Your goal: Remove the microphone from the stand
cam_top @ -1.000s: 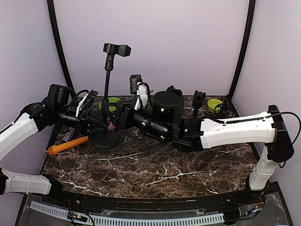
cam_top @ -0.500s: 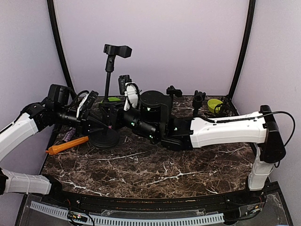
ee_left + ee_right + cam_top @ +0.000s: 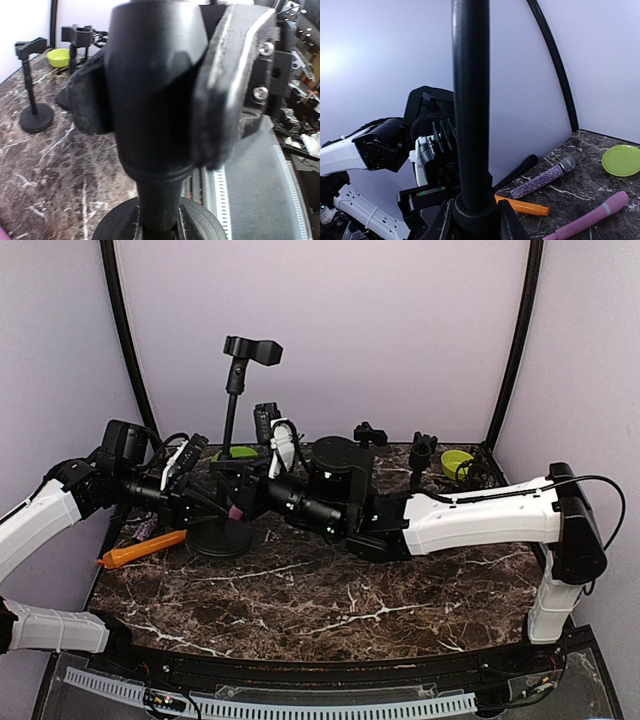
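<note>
- The brown marble-patterned table (image 3: pixel 400 600) carries everything, and both arms reach towards its far left part.
- The black metal microphone stand (image 3: pixel 229 430) rises upright there on its round base (image 3: pixel 222 538).
- The left gripper (image 3: pixel 155 110) is clenched on the thin part of the pole below the thick sleeve, with a padded finger on each side.
- The right gripper (image 3: pixel 475 220) grasps the same pole higher up, its fingers pressed against the collar.
- Near the base lie a slim pink plastic microphone (image 3: pixel 592 214), a purple glittery microphone (image 3: pixel 540 181) and an orange microphone (image 3: pixel 145 548).
- The small black clip (image 3: pixel 251 348) at the pole's top looks empty to us. We cannot tell which microphone is the task's own.
- We judge that the step in hand is bracing the stand. If anything sits in the clip, one gripper must let go, climb to the top and pull it free while the other holds the pole steady.
</note>
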Controlling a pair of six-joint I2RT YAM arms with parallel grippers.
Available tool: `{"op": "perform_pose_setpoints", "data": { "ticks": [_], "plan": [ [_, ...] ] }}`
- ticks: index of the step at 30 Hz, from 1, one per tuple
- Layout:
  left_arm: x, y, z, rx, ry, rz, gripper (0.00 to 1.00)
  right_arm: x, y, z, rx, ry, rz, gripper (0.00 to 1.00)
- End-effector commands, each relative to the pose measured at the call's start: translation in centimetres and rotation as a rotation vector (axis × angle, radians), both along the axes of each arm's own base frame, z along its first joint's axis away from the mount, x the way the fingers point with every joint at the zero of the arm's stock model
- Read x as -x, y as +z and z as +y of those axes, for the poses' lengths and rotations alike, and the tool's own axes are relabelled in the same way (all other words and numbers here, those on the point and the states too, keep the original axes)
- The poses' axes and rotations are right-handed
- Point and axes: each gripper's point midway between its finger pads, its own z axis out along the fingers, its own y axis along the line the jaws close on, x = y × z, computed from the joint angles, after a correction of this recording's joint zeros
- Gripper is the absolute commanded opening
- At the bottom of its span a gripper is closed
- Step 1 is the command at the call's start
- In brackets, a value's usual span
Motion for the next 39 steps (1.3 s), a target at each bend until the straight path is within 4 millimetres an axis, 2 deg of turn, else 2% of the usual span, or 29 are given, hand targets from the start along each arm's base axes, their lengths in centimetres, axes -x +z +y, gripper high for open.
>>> {"op": "perform_pose_setpoints", "data": {
  "ticks": [1, 7, 12, 20, 22, 24, 25, 26, 27, 29, 30, 33, 36, 39],
  "plan": [
    [1.9, 5.5, -0.7, 0.165, -0.129, -0.016, 0.0, 6.4, 7.1, -2.1, -0.284, 0.361, -0.101, 0.0],
    [3.4, 7.5, -0.7, 0.236, -0.216, 0.106, 0.0, 9.3, 9.0, -4.9, -0.448, 0.664, -0.114, 0.0],
    [3.9, 8.2, -0.7, 0.258, -0.252, 0.158, 0.0, 11.4, 9.6, -5.1, -0.464, 0.841, -0.12, 0.0],
    [4.3, 8.3, -0.6, 0.266, -0.276, 0.183, 0.0, 10.9, 9.9, -4.7, -0.491, 0.888, -0.108, 0.01],
    [4.3, 8.2, -0.6, 0.268, -0.28, 0.193, 0.0, 11.0, 10.0, -4.7, -0.507, 0.924, -0.097, 0.04],
    [4.3, 8.2, -0.6, 0.271, -0.283, 0.2, 0.0, 11.0, 10.1, -4.6, -0.519, 0.956, -0.08, 0.12],
    [4.4, 8.2, -0.6, 0.271, -0.283, 0.201, 0.0, 10.7, 10.0, -4.4, -0.518, 0.957, -0.065, 0.17],
    [4.4, 8.2, -0.5, 0.272, -0.283, 0.198, 0.0, 10.2, 9.9, -4.2, -0.512, 0.939, -0.046, 0.27],
    [4.3, 8.2, -0.5, 0.271, -0.275, 0.189, 0.0, 9.5, 9.5, -3.6, -0.489, 0.898, -0.01, 0.41],
    [4.2, 8.2, -0.5, 0.267, -0.255, 0.161, 0.0, 7.0, 8.4, -2.4, -0.426, 0.715, 0.012, 0.63],
    [4.0, 8.0, -0.6, 0.259, -0.24, 0.138, 0.0, 5.5, 7.5, -2.0, -0.374, 0.607, 0.036, 0.69],
    [3.1, 7.5, -0.6, 0.229, -0.172, 0.059, 0.0, 1.9, 3.8, -2.0, -0.222, 0.353, 0.121, 0.73],
    [1.7, 6.9, -0.5, 0.188, -0.083, -0.025, 0.0, -0.3, 2.3, -2.8, -0.1, 0.133, 0.136, 0.74],
    [0.7, 6.1, -0.3, 0.164, -0.009, -0.09, 0.0, -2.2, 0.8, -3.5, 0.013, -0.057, 0.133, 0.71]
  ]
}}
